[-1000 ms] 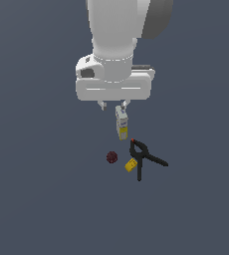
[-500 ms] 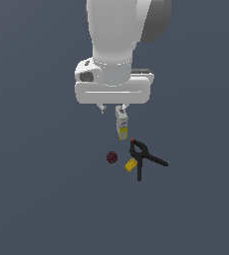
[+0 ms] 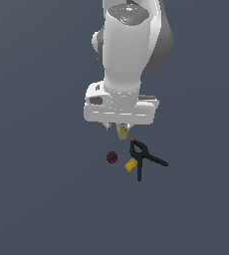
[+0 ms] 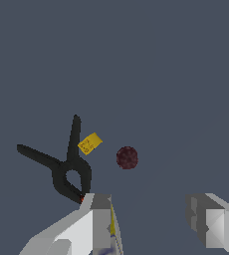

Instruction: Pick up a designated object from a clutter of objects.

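The black spring clamp (image 3: 142,157) lies flat with its two long handles splayed and its small red tip (image 3: 132,141) toward the arm. It also shows in the wrist view (image 4: 66,167). My gripper (image 3: 117,128) hangs above the clutter, just short of the clamp's red tip, open and empty. In the wrist view its fingers (image 4: 99,219) stand wide apart around bare floor (image 4: 154,214). The yellow-and-white box (image 3: 122,132) is mostly hidden under the hand. A thin yellow edge (image 4: 112,226) shows beside one finger.
A small dark red ball (image 3: 112,157) lies to the exterior view's left of the clamp, also in the wrist view (image 4: 127,157). A small yellow chunk (image 3: 131,165) touches the clamp's handle, also in the wrist view (image 4: 89,143). The floor (image 3: 47,199) is plain dark grey.
The hand has come down toward the clutter and now covers more of the yellow-and-white box. The objects have not moved.
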`<state>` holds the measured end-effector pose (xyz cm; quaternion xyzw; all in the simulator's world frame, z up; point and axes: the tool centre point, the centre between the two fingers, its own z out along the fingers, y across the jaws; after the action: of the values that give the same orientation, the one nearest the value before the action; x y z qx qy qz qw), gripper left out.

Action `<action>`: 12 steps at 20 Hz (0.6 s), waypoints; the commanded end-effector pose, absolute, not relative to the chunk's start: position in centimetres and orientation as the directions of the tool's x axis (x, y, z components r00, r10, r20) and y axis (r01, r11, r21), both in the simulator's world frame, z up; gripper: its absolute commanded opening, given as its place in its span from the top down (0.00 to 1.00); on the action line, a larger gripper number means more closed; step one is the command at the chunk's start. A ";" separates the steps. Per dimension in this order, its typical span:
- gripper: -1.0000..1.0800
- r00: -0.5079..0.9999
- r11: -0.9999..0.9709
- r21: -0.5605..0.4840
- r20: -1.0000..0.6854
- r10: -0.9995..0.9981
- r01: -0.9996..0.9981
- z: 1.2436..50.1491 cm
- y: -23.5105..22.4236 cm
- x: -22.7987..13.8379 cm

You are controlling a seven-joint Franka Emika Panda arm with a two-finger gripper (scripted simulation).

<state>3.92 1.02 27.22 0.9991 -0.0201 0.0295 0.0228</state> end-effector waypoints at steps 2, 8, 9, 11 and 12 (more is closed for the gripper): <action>0.38 0.995 -0.996 0.064 0.084 -0.062 -0.067 24.3 2.1 5.6; 0.38 0.986 -0.990 0.090 0.137 -0.096 -0.109 18.2 4.7 8.2; 0.38 0.984 -0.989 0.093 0.146 -0.100 -0.114 17.2 5.2 8.5; 0.38 0.981 -0.988 0.096 0.164 -0.107 -0.124 15.1 6.2 9.1; 0.38 0.979 -0.987 0.096 0.173 -0.110 -0.128 14.1 6.7 9.3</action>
<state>8.91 5.91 15.66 0.9941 -0.0568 0.0766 0.0523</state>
